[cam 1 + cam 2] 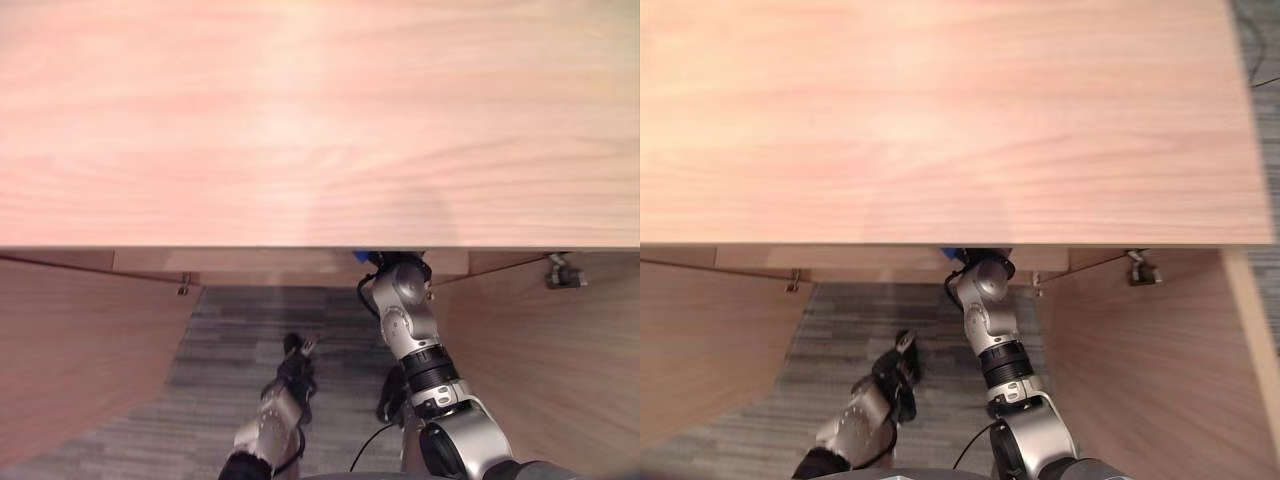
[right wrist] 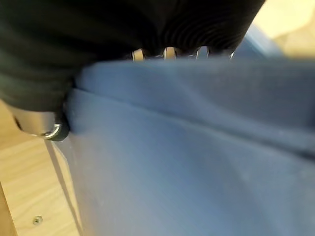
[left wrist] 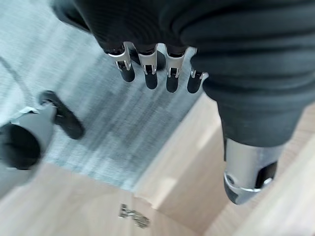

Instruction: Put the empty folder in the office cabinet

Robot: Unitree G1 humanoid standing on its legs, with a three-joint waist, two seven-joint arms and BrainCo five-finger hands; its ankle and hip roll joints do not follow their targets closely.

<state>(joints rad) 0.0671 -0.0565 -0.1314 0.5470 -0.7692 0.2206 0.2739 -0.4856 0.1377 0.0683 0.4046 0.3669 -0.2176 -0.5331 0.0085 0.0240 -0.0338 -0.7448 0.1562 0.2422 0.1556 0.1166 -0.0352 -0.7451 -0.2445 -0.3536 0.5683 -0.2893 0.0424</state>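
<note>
Right wrist view. The right hand (image 2: 147,29), under its dark ribbed cover, grips a blue folder (image 2: 197,162): the fingers (image 2: 170,52) lie along the folder's upper edge and the thumb (image 2: 42,123) presses its side. A light wooden cabinet panel (image 2: 29,187) with a small screw (image 2: 36,220) lies beyond the folder.

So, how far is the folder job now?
Done: the cabinet doors stand open. In hand: the right hand grips the blue folder, and the right arm reaches in under the cabinet top. Left: set it down, let go. The left hand hangs open over the carpet.
</note>
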